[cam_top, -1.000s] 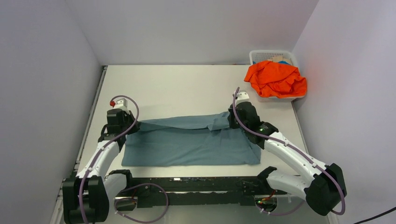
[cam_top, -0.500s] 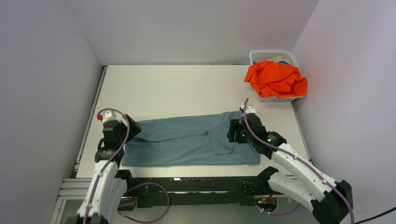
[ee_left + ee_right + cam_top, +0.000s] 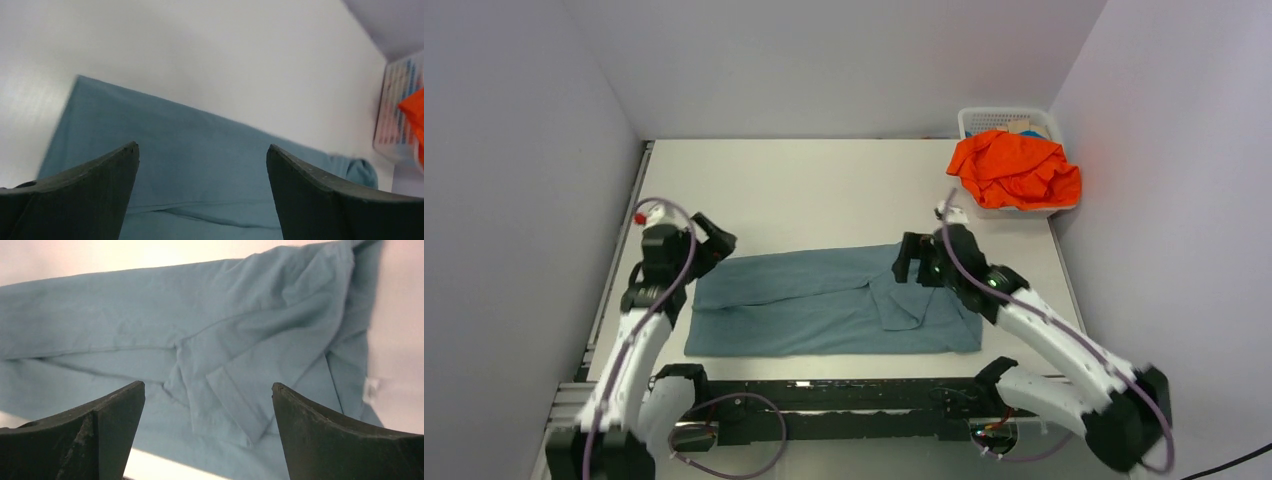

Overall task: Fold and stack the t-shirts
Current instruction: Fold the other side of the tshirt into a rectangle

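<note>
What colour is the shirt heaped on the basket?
Bright orange, plain. The shirt shows best in the top view.

A white mesh basket (image 3: 986,121) sits on the table (image 3: 824,190), far right.

The soft slate blue-grey cotton t-shirt (image 3: 150,330) lies flat on the pale table top (image 3: 75,260), a short sleeve creased at centre pointing to 5 o'clock, beneath the right gripper (image 3: 206,386), whose dark fingers (image 3: 105,430) stand wide apart, gripping nothing.
</note>
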Action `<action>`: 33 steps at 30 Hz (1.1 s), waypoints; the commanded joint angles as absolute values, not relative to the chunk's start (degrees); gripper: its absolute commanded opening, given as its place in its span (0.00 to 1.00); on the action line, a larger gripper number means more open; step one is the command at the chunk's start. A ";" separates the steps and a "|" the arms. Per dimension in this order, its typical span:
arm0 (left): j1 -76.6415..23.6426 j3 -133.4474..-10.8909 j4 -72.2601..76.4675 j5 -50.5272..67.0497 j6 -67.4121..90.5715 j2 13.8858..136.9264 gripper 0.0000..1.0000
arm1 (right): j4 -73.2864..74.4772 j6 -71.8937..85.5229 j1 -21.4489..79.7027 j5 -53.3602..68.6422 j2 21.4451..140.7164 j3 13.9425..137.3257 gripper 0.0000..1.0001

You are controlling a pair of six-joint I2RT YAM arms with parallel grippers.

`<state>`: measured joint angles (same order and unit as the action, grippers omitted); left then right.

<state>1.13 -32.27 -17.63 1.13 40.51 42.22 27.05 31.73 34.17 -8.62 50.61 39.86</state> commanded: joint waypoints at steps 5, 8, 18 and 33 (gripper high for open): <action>-1.82 -34.62 -7.60 15.94 38.96 68.10 1.00 | 14.15 28.34 34.24 -9.37 81.56 52.43 1.00; -1.41 -34.02 -9.09 11.42 38.02 70.67 0.99 | 13.41 28.84 33.40 -9.82 88.69 54.31 1.00; 6.06 -27.90 -8.68 11.26 37.93 76.67 0.99 | 22.31 34.09 24.82 -16.55 81.80 45.16 1.00; 6.85 -29.83 -13.75 8.95 36.95 69.74 1.00 | 25.27 31.06 14.60 -6.18 55.90 39.15 1.00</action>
